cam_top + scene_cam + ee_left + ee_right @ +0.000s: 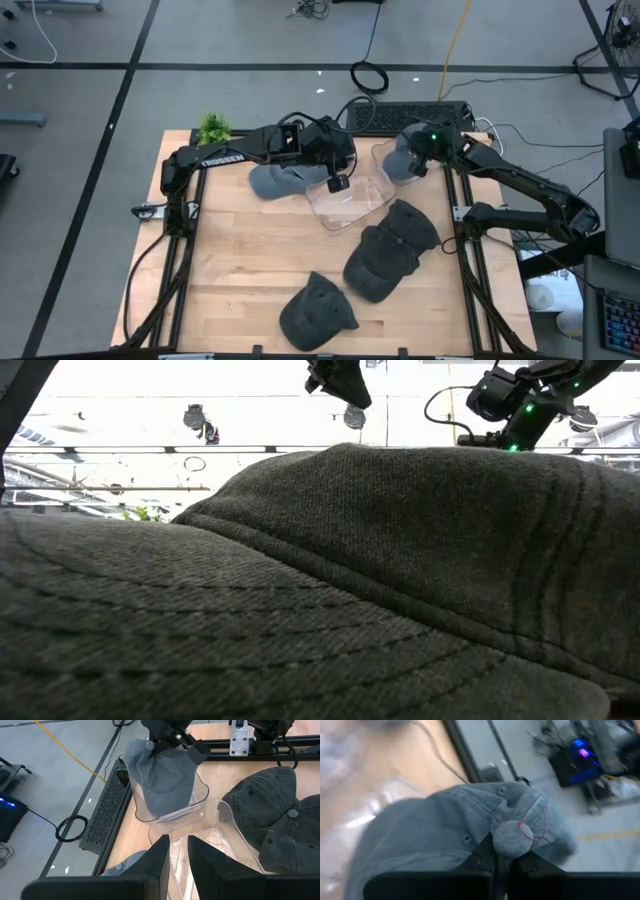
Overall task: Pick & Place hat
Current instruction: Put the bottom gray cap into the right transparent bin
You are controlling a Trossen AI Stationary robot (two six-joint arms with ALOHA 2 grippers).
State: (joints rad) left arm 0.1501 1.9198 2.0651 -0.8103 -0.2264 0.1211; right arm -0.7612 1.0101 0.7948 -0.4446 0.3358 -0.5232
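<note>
My right gripper (415, 163) is shut on a grey-blue hat (162, 775) and holds it inside a clear plastic bin (200, 795) near the table's far right corner. My left gripper (181, 857) is open by a narrow gap. It hovers over a second clear bin (345, 205) just left of the first. Another grey-blue hat (278, 182) lies on the table under the left arm. Three dark grey hats (400, 225) (380, 265) (315, 315) lie on the wood nearer me; the low view is filled by one of them (320, 580). My right gripper pinches the grey-blue hat at its crown, with the top button (512, 837) bunched between the two fingers (485, 852). The fingers come from above, slanting down. The hat hangs below them, its lower part inside the clear bin.
A small green plant (213, 127) stands at the far left corner. A black perforated box lies just beyond the far edge. Bare wood (240, 260) spreads over the near left part of the table. The arms' black frame rails (468, 270) run along both sides.
</note>
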